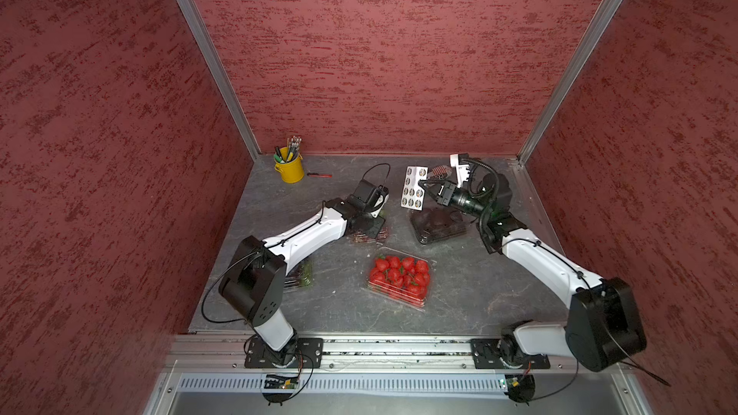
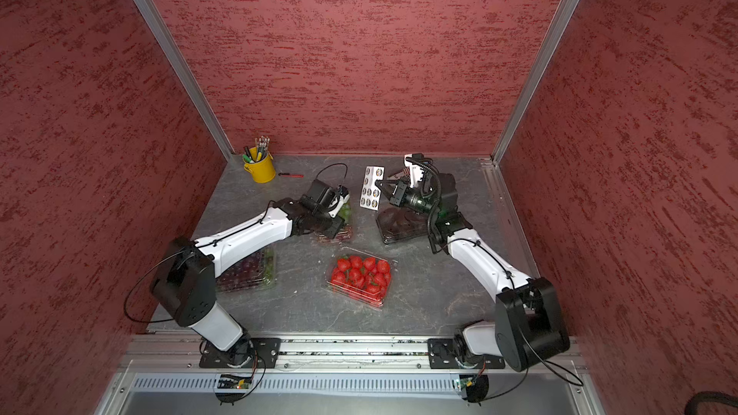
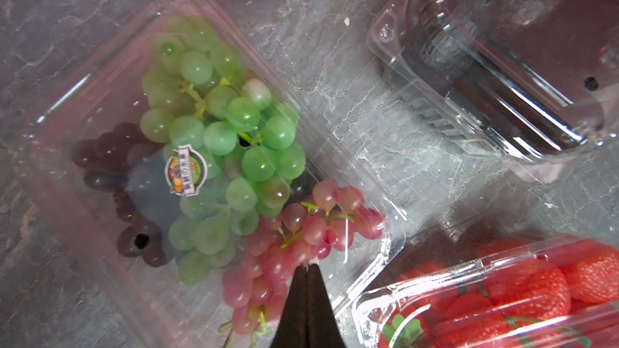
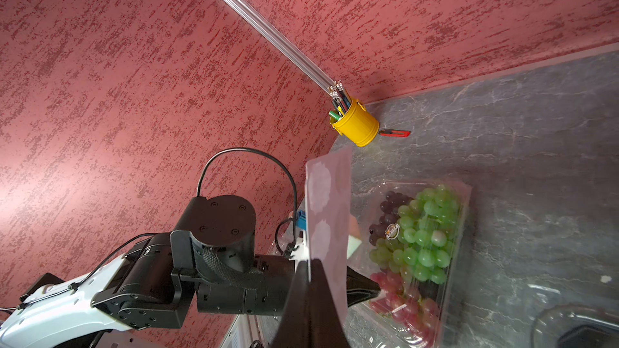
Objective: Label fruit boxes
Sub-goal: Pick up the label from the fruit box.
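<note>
Hanging over the grape box (image 3: 100, 101), the left gripper (image 3: 306, 269) is pinched together; the right gripper (image 1: 425, 185) clamps the sheet (image 1: 412, 190).

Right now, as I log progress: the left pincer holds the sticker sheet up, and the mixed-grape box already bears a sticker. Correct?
Not quite. The right pincer, not the left, holds the sticker sheet up, as the right wrist view shows. The mixed-grape box already bears a sticker.
</note>
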Controlling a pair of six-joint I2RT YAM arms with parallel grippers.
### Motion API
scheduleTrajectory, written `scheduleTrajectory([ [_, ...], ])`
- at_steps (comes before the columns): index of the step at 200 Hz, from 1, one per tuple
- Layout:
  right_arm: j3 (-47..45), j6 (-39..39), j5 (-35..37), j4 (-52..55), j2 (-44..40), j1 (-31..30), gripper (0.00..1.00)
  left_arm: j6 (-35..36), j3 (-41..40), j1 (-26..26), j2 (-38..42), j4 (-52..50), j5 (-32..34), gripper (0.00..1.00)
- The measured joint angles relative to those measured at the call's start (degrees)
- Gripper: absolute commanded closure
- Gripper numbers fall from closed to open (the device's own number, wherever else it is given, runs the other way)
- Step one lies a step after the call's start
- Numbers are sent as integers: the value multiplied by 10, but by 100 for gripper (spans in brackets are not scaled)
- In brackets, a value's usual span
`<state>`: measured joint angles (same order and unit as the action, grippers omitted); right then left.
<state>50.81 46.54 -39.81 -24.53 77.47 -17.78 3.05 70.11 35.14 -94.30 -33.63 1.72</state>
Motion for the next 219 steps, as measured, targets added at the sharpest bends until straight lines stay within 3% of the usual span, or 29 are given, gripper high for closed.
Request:
scheduleTrajectory([
  [113,-15,0,13,5,-12,4,100,-20,31,10,33,-25,-23,100],
  [167,-66,0,48,40,-93,54,100,-41,100,57,22,-25,-42,100],
  [219,-97,-1,85,105,-184,117,100,-48,181,97,-57,-20,-44,100],
])
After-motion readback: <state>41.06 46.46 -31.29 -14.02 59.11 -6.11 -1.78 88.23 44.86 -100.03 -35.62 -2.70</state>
